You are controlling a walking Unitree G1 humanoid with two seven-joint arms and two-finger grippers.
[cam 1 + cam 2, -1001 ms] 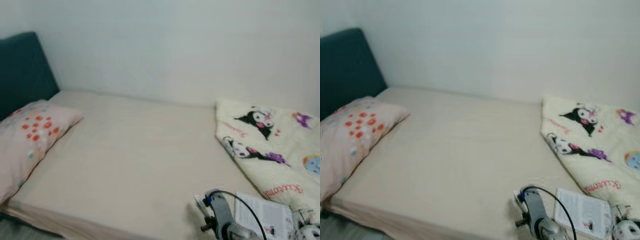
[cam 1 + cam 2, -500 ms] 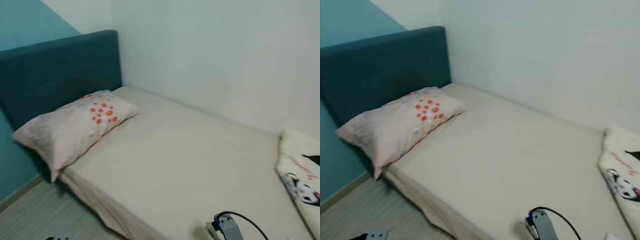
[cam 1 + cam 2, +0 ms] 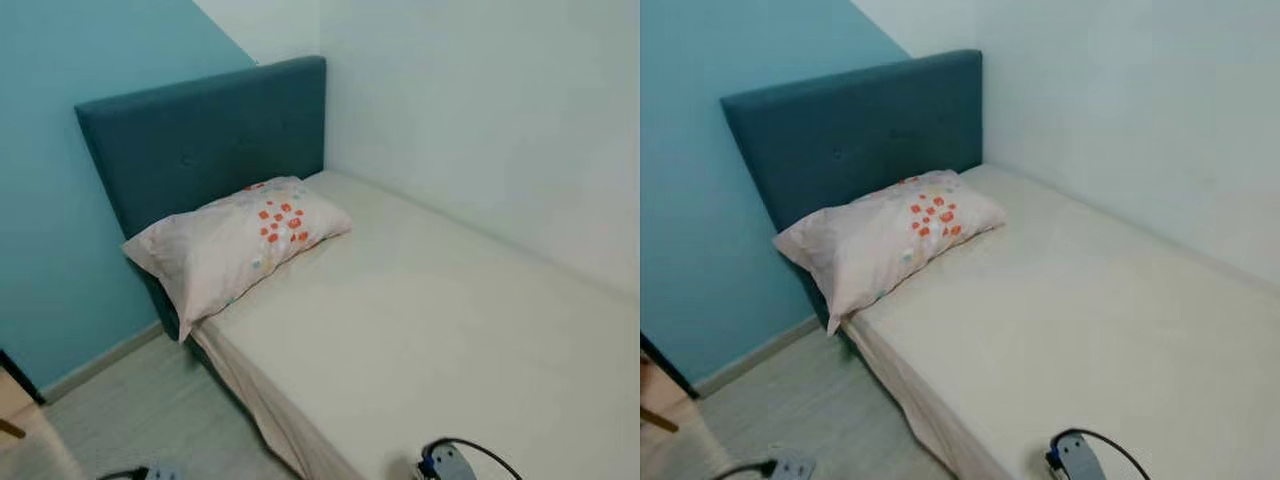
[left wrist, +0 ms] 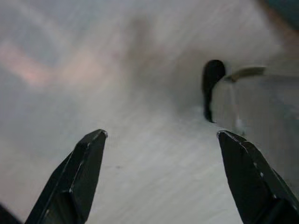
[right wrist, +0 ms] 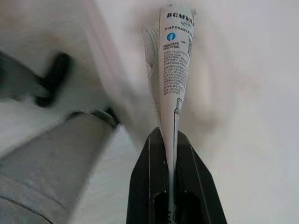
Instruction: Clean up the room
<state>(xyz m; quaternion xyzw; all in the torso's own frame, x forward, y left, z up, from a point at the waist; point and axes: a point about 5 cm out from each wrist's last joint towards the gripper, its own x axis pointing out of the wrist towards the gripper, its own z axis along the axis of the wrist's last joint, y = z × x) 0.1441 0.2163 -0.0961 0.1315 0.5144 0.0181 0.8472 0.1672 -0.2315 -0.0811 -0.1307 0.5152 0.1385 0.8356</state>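
I'm mid-carry, right gripper [image 5: 169, 140] pinching a leaflet [image 5: 174, 60], left gripper [image 4: 161, 177] spread and empty; next I need somewhere to drop it, pillow [image 3: 235, 245] upper left.

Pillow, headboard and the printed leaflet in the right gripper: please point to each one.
pillow [image 3: 235, 245], left eye view, middle of its top face
headboard [image 3: 855, 135], right eye view, front panel
printed leaflet [image 5: 172, 70], right wrist view, text area
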